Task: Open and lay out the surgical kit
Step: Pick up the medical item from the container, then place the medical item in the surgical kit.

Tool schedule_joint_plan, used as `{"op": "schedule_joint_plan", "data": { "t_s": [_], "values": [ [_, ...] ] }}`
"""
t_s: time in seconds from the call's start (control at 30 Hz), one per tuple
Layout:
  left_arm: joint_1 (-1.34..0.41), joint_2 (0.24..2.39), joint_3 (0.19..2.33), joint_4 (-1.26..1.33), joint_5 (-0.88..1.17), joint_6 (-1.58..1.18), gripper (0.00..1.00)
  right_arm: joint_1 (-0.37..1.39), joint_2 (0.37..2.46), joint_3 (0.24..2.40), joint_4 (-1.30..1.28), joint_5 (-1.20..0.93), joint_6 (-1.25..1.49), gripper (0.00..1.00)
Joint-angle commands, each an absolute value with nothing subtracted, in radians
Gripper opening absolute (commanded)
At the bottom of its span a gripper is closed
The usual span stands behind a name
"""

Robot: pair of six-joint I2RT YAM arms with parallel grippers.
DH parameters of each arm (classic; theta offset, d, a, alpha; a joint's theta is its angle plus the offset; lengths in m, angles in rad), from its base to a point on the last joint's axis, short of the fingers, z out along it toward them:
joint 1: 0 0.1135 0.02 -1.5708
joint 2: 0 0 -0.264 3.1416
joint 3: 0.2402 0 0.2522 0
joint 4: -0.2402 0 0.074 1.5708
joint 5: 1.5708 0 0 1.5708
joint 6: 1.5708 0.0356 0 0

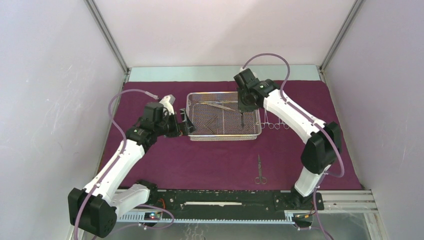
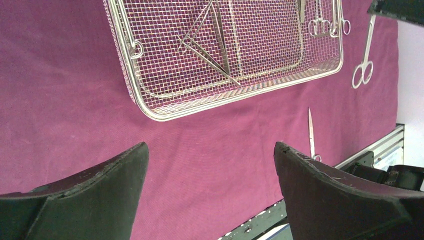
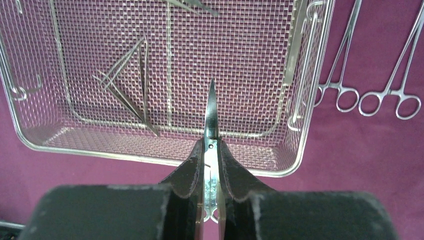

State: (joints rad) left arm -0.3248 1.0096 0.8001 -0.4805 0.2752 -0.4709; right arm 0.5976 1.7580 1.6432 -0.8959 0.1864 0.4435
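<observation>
The maroon-purple cloth (image 1: 200, 160) lies spread flat over the table. On it stands the silver wire-mesh tray (image 1: 223, 138), also seen in the wrist views (image 2: 150, 112) (image 3: 150, 160). My right gripper (image 1: 243, 111) (image 3: 212, 142) hangs over the tray's right part, shut on slim steel scissors (image 3: 211, 107) whose blades point to the back. Crossed tweezers (image 3: 125, 95) (image 2: 210, 50) lie on the mesh. My left gripper (image 1: 186, 122) (image 2: 210, 150) is open just left of the tray, over bare cloth.
Ring-handled clamps (image 1: 274, 123) (image 3: 345, 85) lie on the cloth right of the tray. Another pair of scissors (image 1: 259, 170) (image 2: 311, 135) lies on the cloth near the front rail (image 1: 225, 202). White walls enclose the table on three sides.
</observation>
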Motion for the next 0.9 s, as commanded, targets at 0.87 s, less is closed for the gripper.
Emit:
{"op": "schedule_joint_plan", "data": {
  "t_s": [0.87],
  "values": [
    [-0.320, 1.010, 0.774, -0.456, 0.311, -0.477, 1.00, 0.868, 1.307, 1.081, -0.900, 0.265, 0.791, 0.06]
  ]
}}
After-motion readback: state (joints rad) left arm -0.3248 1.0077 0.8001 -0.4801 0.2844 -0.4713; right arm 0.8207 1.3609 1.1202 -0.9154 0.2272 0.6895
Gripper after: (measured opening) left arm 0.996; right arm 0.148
